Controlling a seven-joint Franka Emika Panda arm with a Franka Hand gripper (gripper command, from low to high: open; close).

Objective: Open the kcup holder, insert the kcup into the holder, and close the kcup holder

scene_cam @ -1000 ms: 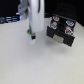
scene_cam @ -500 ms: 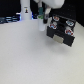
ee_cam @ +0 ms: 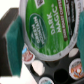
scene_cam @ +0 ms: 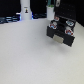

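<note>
Hand (ee_cam: 44, 37) clenched on kcup (ee_cam: 42, 27), hovering right above open kcup holder (scene_cam: 61, 31) slots for insertion.

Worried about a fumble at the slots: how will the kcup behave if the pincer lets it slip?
The kcup looks small, so probably light. Its round green top suggests it could roll. The holder already holds pods, so it may bounce off them.

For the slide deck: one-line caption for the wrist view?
Tool holds the green-topped kcup just above the kcup holder and its pod slots.
</note>
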